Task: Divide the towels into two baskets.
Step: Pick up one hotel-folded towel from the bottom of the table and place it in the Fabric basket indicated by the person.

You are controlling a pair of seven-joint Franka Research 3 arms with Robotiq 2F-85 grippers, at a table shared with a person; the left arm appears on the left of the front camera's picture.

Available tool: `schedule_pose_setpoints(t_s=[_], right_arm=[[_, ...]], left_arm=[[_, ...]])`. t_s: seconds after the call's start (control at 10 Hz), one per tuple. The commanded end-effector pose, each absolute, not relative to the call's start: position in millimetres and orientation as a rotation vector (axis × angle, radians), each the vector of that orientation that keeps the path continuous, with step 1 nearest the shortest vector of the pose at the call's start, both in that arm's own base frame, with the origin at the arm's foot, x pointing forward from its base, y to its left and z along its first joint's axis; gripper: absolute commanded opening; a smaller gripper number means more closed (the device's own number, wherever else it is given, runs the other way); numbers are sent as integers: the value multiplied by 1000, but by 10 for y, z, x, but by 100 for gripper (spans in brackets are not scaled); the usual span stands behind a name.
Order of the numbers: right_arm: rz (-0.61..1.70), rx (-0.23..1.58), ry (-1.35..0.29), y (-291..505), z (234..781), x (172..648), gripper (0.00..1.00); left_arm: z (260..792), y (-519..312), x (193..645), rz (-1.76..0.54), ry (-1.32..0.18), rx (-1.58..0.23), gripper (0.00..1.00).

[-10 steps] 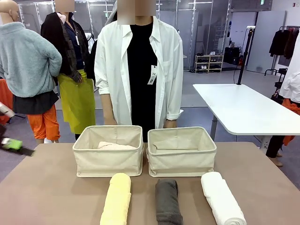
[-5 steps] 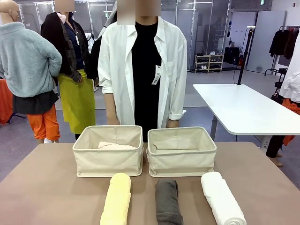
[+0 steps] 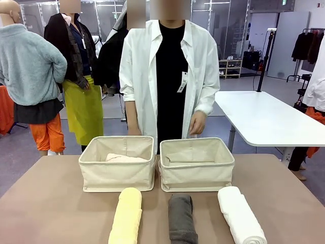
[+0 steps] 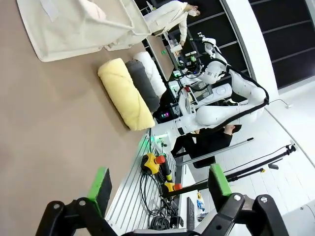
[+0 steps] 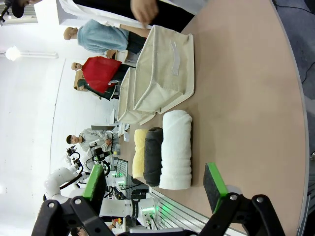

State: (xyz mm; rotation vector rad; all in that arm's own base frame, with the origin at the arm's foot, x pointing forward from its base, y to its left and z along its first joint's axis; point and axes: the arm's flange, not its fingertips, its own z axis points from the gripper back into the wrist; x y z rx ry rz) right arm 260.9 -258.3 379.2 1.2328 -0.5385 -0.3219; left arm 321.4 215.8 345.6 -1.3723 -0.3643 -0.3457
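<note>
Nearest, on the robot's side: the left gripper (image 4: 160,183) is seen from its own wrist with jaws spread wide, nothing between the green pads (image 4: 101,184), hanging off the table's edge and clear of all cloth. The right gripper (image 5: 154,181) is in the same condition, jaws fully parted and empty, over the near edge of the table (image 3: 51,203).

Near edge of the table: three rolled towels lie side by side, well apart from one another, each pointing roughly away from the robot. The yellow towel (image 3: 126,216) is on the robot's left, the dark grey towel (image 3: 182,218) in the middle, and the white towel (image 3: 240,216) on the right, angled slightly outward. None touches a gripper.

Middle of the table: two beige canvas baskets stand upright just beside each other, sides nearly touching. The left basket (image 3: 117,175) holds the pale pink towel (image 3: 124,158), its top showing just above the front rim. The right basket (image 3: 197,175) shows only folds of its own lining; its contents cannot be told.

Far side: a person in a white shirt stands behind the baskets, one hand (image 3: 197,122) held loosely above and behind the right basket, touching nothing.
</note>
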Motion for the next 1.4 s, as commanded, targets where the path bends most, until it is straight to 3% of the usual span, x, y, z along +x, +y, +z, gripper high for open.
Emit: schedule_pose_setpoints(t_s=[0.0,0.6,1.0,1.3], right_arm=[[-317,1236,-546,-2578,3814,2590,100],[-322,1233,-538,-2583,3792,2609,100],[-101,951,-259,-1380,4294,3193,100],[-39,737,-137,-467,4127,3420,100]], left_arm=[[3479,2174,3198,-356,-381,-1365,100],[3479,2174,3198,-356,-381,-1365,100],[3479,2174,3198,-356,-381,-1365,100],[3479,2174,3198,-356,-381,-1365,100]])
